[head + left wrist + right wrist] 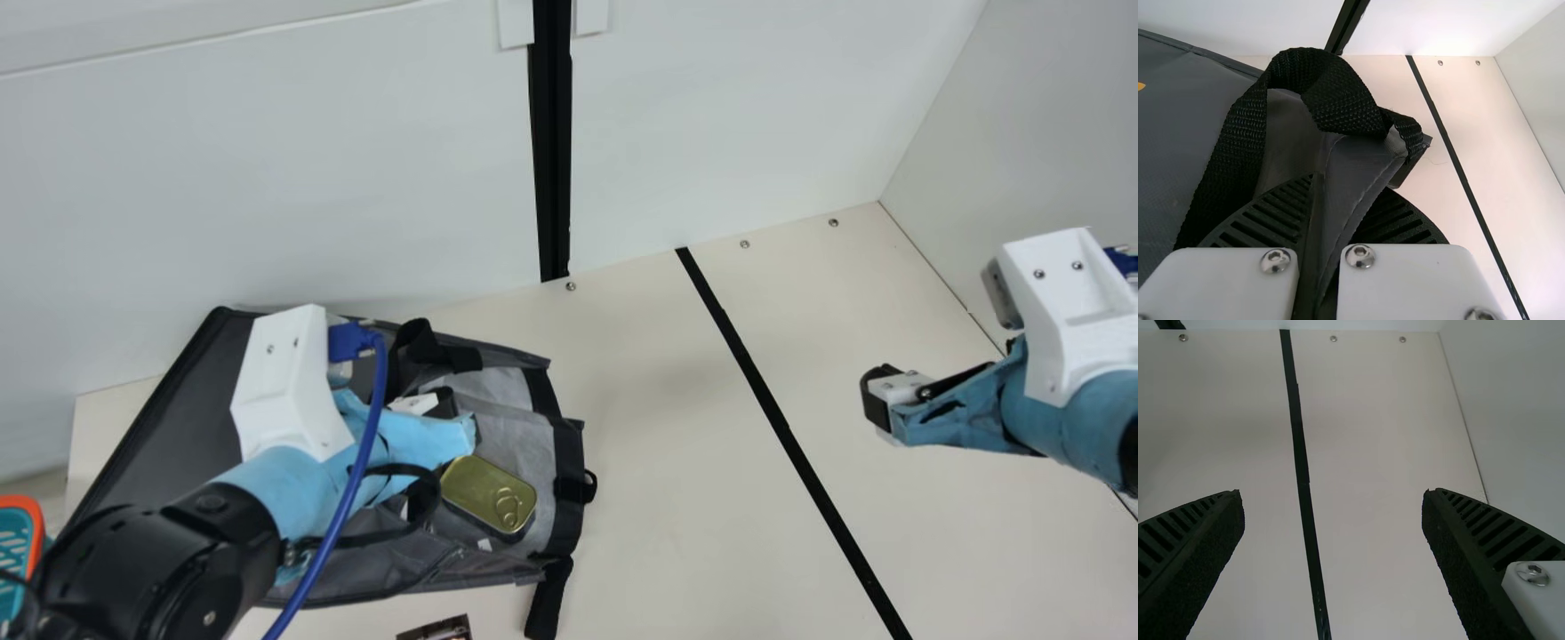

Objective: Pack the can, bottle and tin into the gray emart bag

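Possibly, if the left fingers [1271, 220], clamped on the bag [178, 418], tug, the tin [476, 487] slides off it; right fingers [1211, 550] gape.

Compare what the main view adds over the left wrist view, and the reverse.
Main view: golden metal tin with a ring pull, teal plastic basket with an orange rim, right gripper.
Left wrist view: small yellow-orange mark on the gray fabric bag.
Shared: the bag, its black webbing handle, the left gripper, the long black stripe on the cream table.
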Tool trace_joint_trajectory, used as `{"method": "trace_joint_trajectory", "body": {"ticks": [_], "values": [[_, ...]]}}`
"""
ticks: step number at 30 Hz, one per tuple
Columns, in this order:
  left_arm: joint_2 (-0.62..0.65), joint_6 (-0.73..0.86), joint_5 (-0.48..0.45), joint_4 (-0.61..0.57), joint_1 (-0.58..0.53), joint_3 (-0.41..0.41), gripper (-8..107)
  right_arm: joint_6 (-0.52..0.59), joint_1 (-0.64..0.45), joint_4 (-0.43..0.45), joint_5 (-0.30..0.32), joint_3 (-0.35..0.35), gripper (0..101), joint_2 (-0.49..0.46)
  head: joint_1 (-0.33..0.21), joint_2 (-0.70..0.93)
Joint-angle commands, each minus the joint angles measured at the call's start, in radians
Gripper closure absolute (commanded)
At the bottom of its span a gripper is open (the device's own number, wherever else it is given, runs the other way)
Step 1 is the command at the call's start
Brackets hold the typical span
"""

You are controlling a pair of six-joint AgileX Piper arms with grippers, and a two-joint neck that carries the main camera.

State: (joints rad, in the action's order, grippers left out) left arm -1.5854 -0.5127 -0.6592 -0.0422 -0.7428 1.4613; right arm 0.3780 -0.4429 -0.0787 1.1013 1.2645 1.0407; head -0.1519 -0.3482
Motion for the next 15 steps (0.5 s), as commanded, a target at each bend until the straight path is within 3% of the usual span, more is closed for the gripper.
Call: {"method": "trace_joint_trajectory", "body": {"ticks": [1,15], "values": [[0.000,0.000,0.000,0.000,0.000,0.000,89,0.002,0.008,-0.005,-0.002,-0.002,11,0.009,-0.023,-0.001],[0.000,0.000,0.000,0.000,0.000,0.000,89,0.023,0.051,-0.070,-0.015,-0.023,11,0.085,-0.023,-0.001]]}}
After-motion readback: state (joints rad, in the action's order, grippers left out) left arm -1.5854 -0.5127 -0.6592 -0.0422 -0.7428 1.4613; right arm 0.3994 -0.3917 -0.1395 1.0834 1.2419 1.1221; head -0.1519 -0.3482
